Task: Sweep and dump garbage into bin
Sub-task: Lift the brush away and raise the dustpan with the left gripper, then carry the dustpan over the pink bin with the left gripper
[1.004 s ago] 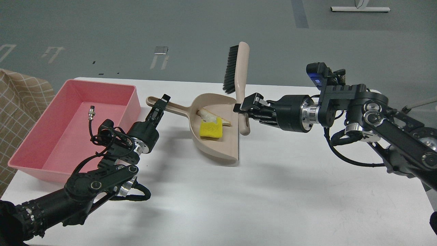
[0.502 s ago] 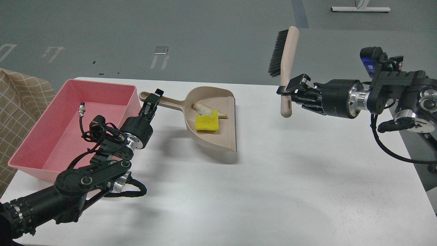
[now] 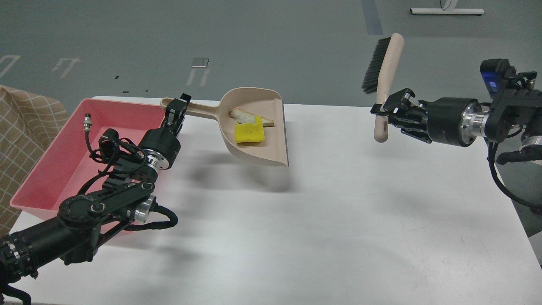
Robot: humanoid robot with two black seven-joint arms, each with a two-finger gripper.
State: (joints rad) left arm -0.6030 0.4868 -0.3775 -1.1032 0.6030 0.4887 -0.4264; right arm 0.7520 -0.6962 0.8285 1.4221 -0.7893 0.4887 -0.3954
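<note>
- Over the white desk (image 3: 322,237), the left gripper (image 3: 174,111) had its fingers closed on the handle of the beige dustpan (image 3: 271,148), which hung clear of the surface with its shadow below it.
- Inside the pan lay the garbage: a yellow sponge (image 3: 250,134) and, touching its far edge, a white bread wedge (image 3: 245,115) with tan crust.
- At the left stood the pink bin (image 3: 55,161), on the desk; the tip of the dustpan handle reached just over its far right corner, while the pan itself was to the right of it.
- At the far right, the right gripper (image 3: 388,109) had its fingers clamped on the handle of the brush (image 3: 383,80), held upright in the air, bristles at the top facing left, well apart from the dustpan.
</note>
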